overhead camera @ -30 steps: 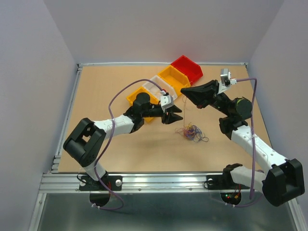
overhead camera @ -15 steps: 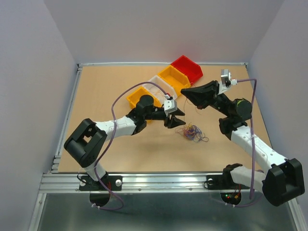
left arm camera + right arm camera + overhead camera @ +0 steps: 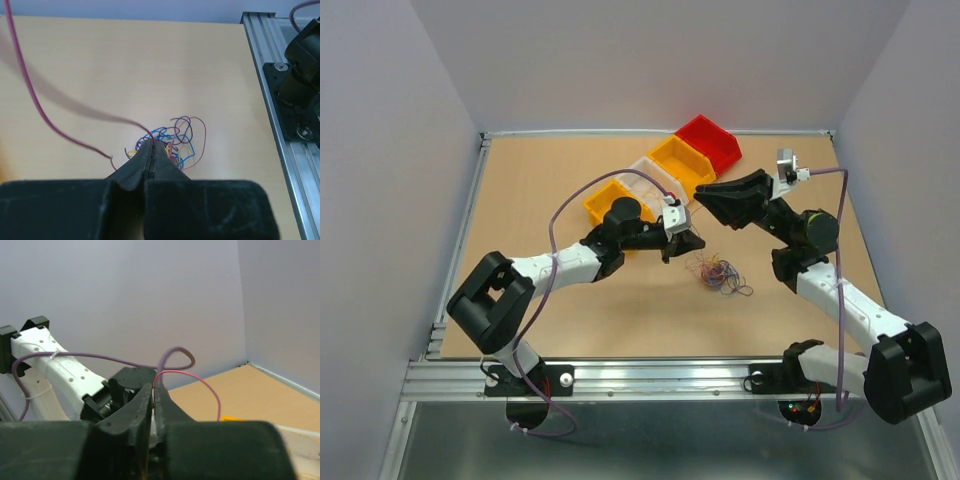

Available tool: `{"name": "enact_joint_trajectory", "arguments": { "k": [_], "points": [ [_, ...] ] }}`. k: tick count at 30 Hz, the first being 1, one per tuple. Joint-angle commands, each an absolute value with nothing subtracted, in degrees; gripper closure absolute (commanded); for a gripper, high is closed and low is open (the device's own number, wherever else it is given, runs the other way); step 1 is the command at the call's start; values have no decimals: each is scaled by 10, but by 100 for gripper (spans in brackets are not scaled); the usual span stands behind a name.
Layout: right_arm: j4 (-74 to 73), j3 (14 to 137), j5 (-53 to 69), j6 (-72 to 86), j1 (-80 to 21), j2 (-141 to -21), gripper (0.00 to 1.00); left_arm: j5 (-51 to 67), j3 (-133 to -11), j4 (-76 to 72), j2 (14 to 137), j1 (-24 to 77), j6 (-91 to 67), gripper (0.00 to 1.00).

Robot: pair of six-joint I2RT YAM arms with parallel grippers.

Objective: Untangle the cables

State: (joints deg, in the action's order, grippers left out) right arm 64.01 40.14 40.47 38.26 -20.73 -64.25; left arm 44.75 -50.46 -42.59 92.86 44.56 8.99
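Observation:
The cables lie as a small wad of blue, purple, yellow and red wires on the wooden table, and also show in the left wrist view. My left gripper hovers above the wad's left edge. Its jaws are shut on a dark red wire that runs up and off to the left. My right gripper hovers above and behind the wad. Its jaws stand a narrow slit apart, and a pink wire arcs out from between the tips.
A row of bins stands behind the left gripper: yellow, clear white, orange and red. The left arm crosses close in front of the right gripper. A metal rail edges the table.
The left gripper has shifted a little and shut on the dark red wire. The right gripper's jaws have parted slightly and it has shifted a little.

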Motion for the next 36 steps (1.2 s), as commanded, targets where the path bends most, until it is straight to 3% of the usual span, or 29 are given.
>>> {"name": "enact_joint_trajectory", "arguments": {
  "k": [1,2,3,4,6,10,17,26,28,36],
  "points": [
    [671,375,397,363,-212,-654,64,418,-515,-418,840,446,106,100],
    [669,374,404,360,-212,-657,43,406,-519,-405,825,445,107,100],
    [668,372,407,358,-212,-658,43,400,-524,-397,816,444,108,100],
    [666,366,410,357,-212,-657,27,393,-530,-386,810,444,109,100],
    [664,359,413,352,-212,-657,16,381,-563,-337,795,439,113,100],
    [661,337,408,344,-212,-661,11,345,-624,-269,783,421,108,100],
    [665,331,462,306,-211,-732,13,369,-687,-257,769,400,46,100],
    [674,387,483,302,-220,-858,29,358,-869,-118,785,399,25,100],
    [677,399,484,304,-225,-874,34,344,-902,-105,778,399,24,100],
    [682,412,519,298,-226,-924,36,222,-997,-63,737,389,61,100]
  ]
}}
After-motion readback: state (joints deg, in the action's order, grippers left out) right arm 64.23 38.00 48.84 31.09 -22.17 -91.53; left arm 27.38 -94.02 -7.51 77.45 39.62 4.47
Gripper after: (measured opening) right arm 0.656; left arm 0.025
